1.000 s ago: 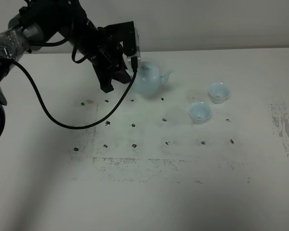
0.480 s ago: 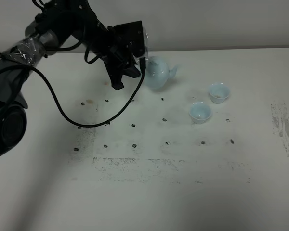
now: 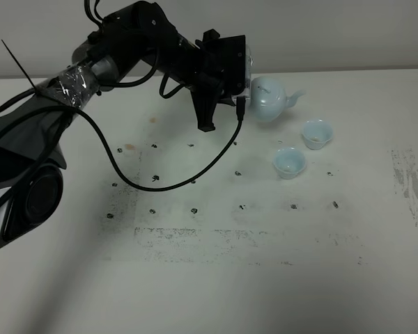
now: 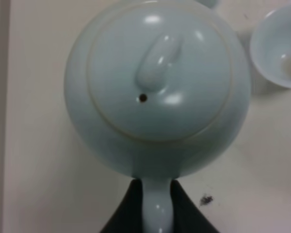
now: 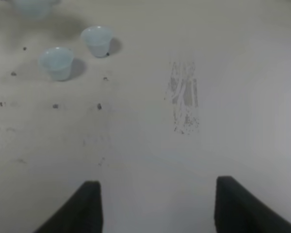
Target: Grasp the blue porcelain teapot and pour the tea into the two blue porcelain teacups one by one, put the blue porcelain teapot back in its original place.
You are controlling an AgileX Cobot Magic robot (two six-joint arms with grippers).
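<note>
Your left claw (image 4: 156, 188) pinches the teapot (image 4: 157, 87) by its handle (image 4: 157, 213), spout (image 3: 295, 97) aimed toward the farther teacup (image 3: 316, 132) just beyond.

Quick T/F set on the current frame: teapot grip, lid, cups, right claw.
1. The left claw is shut on the handle of the blue porcelain teapot. True.
2. The teapot's lid is off. False: the lid sits on the pot.
3. The far teacup and the near teacup stand upright on the table, not touching. True.
4. The right claw holds a teacup. False: it is open and holds nothing.
</note>
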